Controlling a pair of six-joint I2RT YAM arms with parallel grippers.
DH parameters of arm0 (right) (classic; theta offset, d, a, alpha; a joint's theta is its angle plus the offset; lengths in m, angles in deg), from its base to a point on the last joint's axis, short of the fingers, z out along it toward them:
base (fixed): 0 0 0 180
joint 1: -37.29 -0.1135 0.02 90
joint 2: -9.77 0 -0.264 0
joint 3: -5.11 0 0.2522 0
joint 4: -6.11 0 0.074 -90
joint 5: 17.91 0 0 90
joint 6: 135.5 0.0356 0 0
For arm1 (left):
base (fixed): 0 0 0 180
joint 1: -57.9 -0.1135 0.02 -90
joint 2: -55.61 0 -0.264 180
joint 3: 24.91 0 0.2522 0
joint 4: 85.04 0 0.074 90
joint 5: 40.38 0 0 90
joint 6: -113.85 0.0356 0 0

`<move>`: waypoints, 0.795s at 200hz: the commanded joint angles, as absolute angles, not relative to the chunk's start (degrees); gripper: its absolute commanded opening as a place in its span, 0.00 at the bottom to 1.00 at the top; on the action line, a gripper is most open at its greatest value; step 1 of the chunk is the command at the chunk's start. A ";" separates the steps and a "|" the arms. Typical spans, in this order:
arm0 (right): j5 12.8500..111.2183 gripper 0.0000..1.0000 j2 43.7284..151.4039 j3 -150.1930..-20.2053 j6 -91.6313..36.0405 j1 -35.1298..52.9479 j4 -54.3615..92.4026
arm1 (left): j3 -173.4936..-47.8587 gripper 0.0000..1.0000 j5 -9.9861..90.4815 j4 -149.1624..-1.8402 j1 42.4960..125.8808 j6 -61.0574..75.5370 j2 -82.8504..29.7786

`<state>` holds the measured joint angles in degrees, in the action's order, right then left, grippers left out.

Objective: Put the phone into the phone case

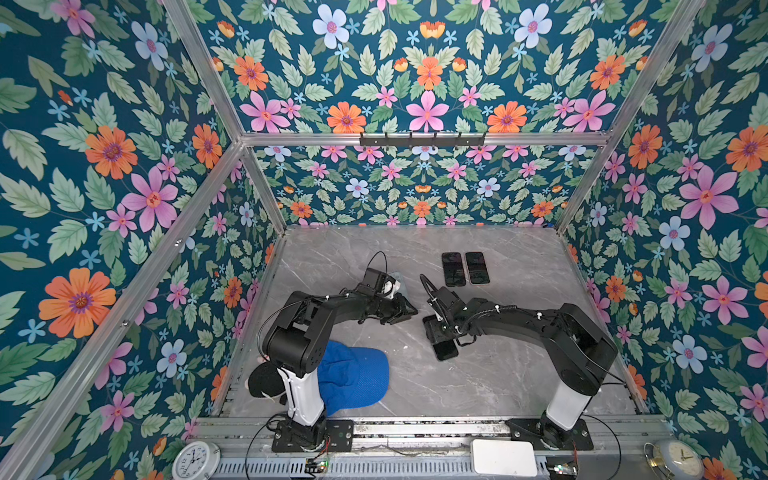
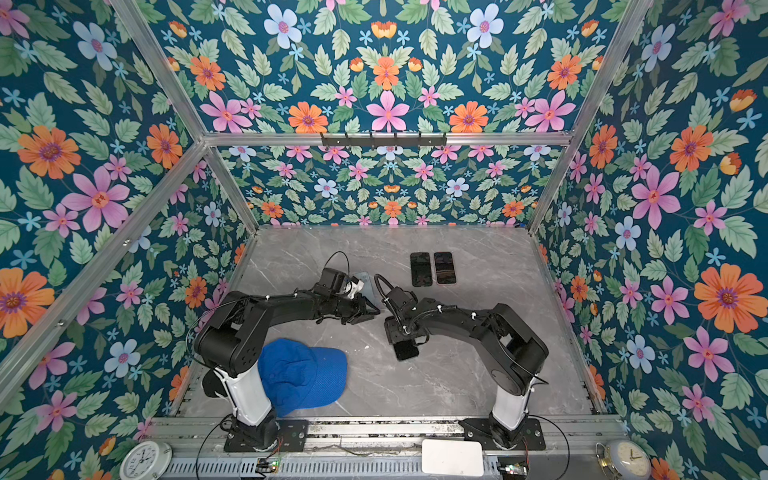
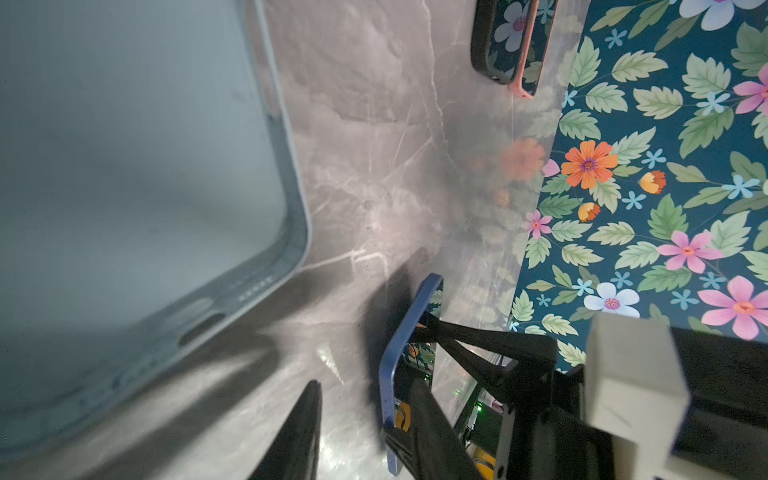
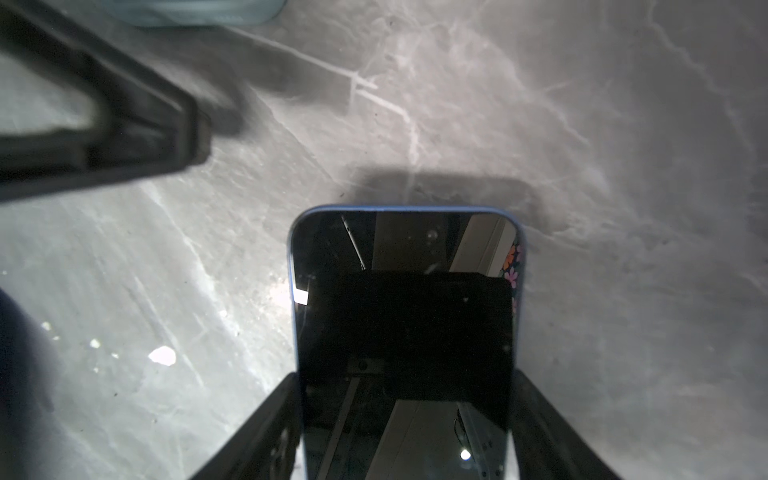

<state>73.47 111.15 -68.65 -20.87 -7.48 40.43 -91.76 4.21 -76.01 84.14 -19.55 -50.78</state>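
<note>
Left gripper (image 1: 409,312): centre frame, arm bent inward, jaws parted, empty. Right gripper (image 1: 441,338): lower right of it, clamped on phone (image 1: 446,352).

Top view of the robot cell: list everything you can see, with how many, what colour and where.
phone: one, black screen, blue edge, held in the right pincer
phone case: one, pale grey-blue, empty, on the table beside the left pincer
other phones: two, dark, side by side at the table's back
cap: one, blue, front left by the left arm's base
black item: one, left of that base, cannot tell what
clocks: two, one white front left, one silver front right
box: one, white, front rail
hook rail: one, black, back frame bar
table: one, grey marble
left pincer: one, black, open and empty, near the case
right pincer: one, black, shut on the phone
</note>
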 commanded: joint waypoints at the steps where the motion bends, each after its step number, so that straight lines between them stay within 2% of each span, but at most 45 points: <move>1: 72.97 0.54 110.73 -68.68 -21.26 -7.53 38.24 | -90.43 0.37 0.04 -83.14 84.18 -20.87 -51.86; 129: 72.53 0.53 111.62 -70.20 -21.28 -7.53 38.06 | -85.31 0.32 -5.42 -103.14 85.49 -29.96 -56.11; 159: 72.44 0.53 111.61 -70.05 -21.28 -7.53 37.78 | -85.10 0.27 -5.41 -103.80 85.69 -30.12 -56.32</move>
<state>72.49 111.43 -69.81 -21.29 -7.48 39.12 -85.22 -4.47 -100.69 85.65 -29.36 -56.20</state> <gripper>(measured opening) 0.715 0.280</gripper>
